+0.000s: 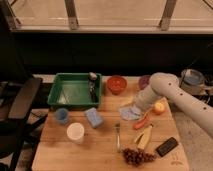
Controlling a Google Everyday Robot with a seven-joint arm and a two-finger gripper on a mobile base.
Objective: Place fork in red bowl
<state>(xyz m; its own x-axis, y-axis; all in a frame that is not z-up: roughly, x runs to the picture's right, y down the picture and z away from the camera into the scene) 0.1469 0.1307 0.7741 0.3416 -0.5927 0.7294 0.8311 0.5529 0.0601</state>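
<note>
The fork point(118, 136) lies flat on the wooden table point(55, 150), front centre, handle pointing toward the front edge. The red bowl point(116, 83) stands at the back centre, right of the green tray, and looks empty. My gripper point(132, 109) hangs from the white arm point(165, 87) that comes in from the right. It is low over a pale blue cloth point(126, 114), between the red bowl and the fork. It is about a hand's length behind and right of the fork, not touching it.
A green tray point(75, 91) holds a brush-like item point(92, 82). The purple bowl point(144, 81) is half hidden behind the arm. Apple point(159, 107), carrot point(141, 122), banana point(144, 136), grapes point(137, 156) and a black object point(166, 146) crowd the right. Blue cup point(61, 115), white cup point(75, 132) and sponge point(93, 117) stand left.
</note>
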